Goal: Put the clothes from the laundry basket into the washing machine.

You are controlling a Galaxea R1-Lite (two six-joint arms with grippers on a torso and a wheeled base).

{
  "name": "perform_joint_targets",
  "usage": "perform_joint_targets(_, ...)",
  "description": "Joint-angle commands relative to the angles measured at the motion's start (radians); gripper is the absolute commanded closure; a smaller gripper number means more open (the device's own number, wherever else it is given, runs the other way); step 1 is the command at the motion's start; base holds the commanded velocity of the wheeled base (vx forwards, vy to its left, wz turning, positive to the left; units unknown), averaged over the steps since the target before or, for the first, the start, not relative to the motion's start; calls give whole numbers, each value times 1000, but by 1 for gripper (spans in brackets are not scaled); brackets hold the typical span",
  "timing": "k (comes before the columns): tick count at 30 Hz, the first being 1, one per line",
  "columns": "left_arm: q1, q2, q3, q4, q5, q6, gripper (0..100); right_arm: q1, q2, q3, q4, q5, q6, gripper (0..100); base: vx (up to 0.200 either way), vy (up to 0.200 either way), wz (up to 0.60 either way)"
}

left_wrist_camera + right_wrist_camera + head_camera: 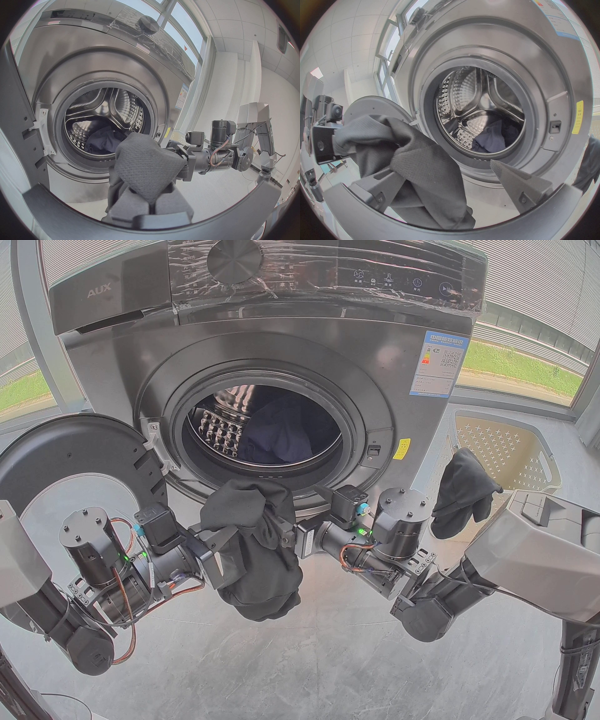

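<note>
A black garment (259,552) hangs in front of the washing machine (262,359), just below its open drum (269,427). My left gripper (226,552) is shut on that garment (147,165), the cloth bunched over its fingers (131,204). My right gripper (289,532) is open beside the garment (425,175). One of its fingers (379,189) lies under the cloth and the other finger (518,184) is bare. Dark blue clothes (281,430) lie inside the drum. A second black garment (462,490) drapes over the rim of the laundry basket (512,452) on the right.
The round machine door (75,452) stands swung open on the left, close behind my left arm. Grey floor (325,659) spreads below the hanging garment. Windows run behind the machine and basket.
</note>
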Motion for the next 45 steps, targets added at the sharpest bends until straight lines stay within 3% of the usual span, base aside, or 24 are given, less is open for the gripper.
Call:
perform_joint_targets(1, 2, 7, 0, -2, 1, -3, 100, 2, 3, -10, -23, 29, 1, 0, 0, 0, 0)
perform_joint_targets(2, 2, 7, 0, -2, 1, -3, 100, 2, 6, -15, -29, 34, 1, 0, 0, 0, 0)
perform_joint_targets(3, 2, 7, 0, -2, -1, -3, 100, 2, 8, -18, -34, 34, 1, 100, 0, 0, 0)
perform_joint_targets(23, 37, 33, -6, -2, -6, -6, 100, 24, -167, 106, -44, 38, 1, 100, 0, 0, 0)
perform_joint_targets(24, 36, 33, -2, -2, -15, -3, 0, 28, -175, 113, -46, 37, 1, 100, 0, 0, 0)
perform_joint_targets(28, 33, 52, 12, -1, -41, -9, 0, 50, -202, 119, -47, 34, 3, 100, 0, 0, 0)
perform_joint_targets(45, 37, 260, 32, -6, -41, 17, 0, 67, -244, 68, -43, 23, 3, 100, 0, 0, 0)
